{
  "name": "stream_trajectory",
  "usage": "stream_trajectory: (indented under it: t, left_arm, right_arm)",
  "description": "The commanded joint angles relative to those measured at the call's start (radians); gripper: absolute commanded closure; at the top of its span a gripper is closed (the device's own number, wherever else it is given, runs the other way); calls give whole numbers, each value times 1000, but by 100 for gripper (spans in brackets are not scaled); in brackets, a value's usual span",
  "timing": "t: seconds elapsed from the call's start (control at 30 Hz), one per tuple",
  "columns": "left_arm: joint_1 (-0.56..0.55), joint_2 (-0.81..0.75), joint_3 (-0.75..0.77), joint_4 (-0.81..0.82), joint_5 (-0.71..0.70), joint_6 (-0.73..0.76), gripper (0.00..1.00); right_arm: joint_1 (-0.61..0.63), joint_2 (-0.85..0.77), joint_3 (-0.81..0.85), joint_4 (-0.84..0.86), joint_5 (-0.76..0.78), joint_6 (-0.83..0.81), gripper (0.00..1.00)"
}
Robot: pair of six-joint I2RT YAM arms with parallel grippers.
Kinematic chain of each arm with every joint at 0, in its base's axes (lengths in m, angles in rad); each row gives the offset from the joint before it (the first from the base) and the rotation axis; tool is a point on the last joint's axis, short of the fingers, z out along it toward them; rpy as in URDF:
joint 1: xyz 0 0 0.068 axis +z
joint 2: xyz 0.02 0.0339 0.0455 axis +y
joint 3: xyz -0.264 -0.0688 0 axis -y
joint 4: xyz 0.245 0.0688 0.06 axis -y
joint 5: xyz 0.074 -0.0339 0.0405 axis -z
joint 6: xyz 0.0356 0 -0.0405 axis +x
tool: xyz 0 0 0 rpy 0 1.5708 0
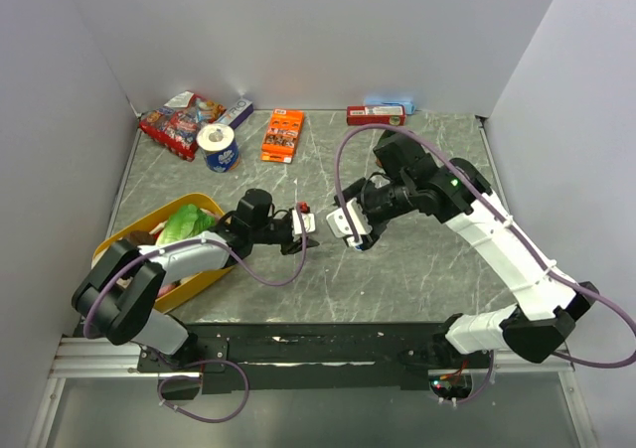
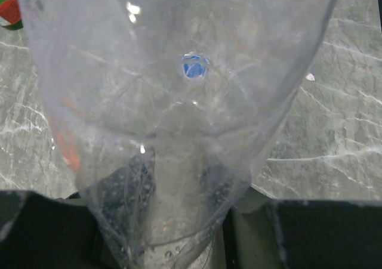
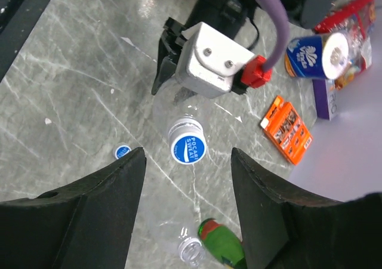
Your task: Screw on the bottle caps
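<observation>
A clear bottle [image 2: 173, 102] fills the left wrist view, and my left gripper [image 2: 173, 221] is shut on its lower body. In the right wrist view the same bottle carries a blue cap [image 3: 187, 141] on its neck, with the left gripper [image 3: 209, 66] behind it. My right gripper [image 3: 188, 155] hovers over that cap, open, its fingers [image 3: 107, 203] on either side and apart from it. A second blue cap [image 3: 123, 152] lies loose on the table. A second clear bottle [image 3: 191, 250] lies uncapped. In the top view the left gripper [image 1: 303, 231] and the right gripper [image 1: 353, 231] face each other at mid-table.
A green bottle [image 3: 224, 245] lies against the uncapped one. A yellow basket [image 1: 214, 205] with items sits at the left. Along the back are a red snack bag [image 1: 179, 120], a blue-white roll [image 1: 219, 147], an orange box [image 1: 283, 135] and a red box [image 1: 376, 116].
</observation>
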Motion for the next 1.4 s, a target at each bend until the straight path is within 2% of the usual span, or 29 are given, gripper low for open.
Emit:
stream_trajectory:
  t: [0.0,0.23,0.67,1.03,1.37]
  left_arm:
    - [1,-40,48,-9,51,69,99]
    - [2,-49,51,3,48,75,99]
    - [1,-40,60,-17,54,107,99]
    - [1,-24,48,17,43,55,99]
    - [2,-20,49,0,40,93,99]
  right_arm:
    - [14,28,18,-57,-23,-95,37]
    - [16,71,44,-118,-20,-121,40]
    - [20,80,29,-51,5,-121,42]
    - [22,70,21,-9,-8,-88,42]
    - [22,120,81,-97,-11,-86,43]
